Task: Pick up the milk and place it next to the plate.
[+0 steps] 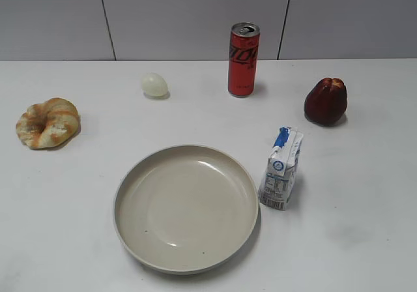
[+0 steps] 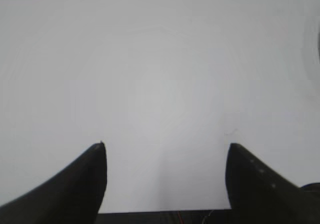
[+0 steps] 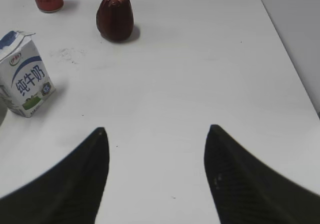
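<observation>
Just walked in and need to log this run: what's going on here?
Nothing is being handled right now. The milk carton stands upright just right of the plate. Both the left gripper and the right gripper are open and hold nothing, over bare table. A red can, egg, croissant and dark red fruit sit farther back.

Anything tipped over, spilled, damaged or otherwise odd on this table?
Nothing stands out. The milk stands upright just right of the plate, the red can is upright behind, and the bread, egg and dark red fruit lie apart. No spill shows. Both grippers hang open over bare table.
</observation>
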Controlling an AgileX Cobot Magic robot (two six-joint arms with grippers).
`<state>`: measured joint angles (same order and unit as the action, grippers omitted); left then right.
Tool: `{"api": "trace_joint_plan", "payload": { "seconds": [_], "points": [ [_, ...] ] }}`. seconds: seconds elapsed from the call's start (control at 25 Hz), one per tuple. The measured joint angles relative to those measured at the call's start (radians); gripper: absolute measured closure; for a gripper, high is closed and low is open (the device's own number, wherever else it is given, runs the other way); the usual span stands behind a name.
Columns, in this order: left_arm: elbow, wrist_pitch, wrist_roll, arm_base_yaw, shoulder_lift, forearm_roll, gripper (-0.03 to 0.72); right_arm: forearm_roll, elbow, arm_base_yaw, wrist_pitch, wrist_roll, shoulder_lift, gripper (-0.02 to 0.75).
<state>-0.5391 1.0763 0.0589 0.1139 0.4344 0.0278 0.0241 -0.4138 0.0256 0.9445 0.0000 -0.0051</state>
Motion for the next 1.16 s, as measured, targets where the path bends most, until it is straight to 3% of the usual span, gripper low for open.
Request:
{"api": "trace_joint_plan", "payload": {
  "seconds": [0.28,0.8,1.16],
  "points": [
    [0.044,0.011,0.116,0.000,-0.196,0.082,0.133,0.000,0.000,0.000,0.001,0.000,0.000,0.279],
    [0.044,0.011,0.130,-0.003,-0.233,0.090,0.133,0.000,0.000,0.000,0.001,0.000,0.000,0.279],
    [0.044,0.013,0.130,-0.080,-0.421,0.091,0.133,0.000,0.000,0.000,0.000,0.000,0.000,0.279]
  ]
}}
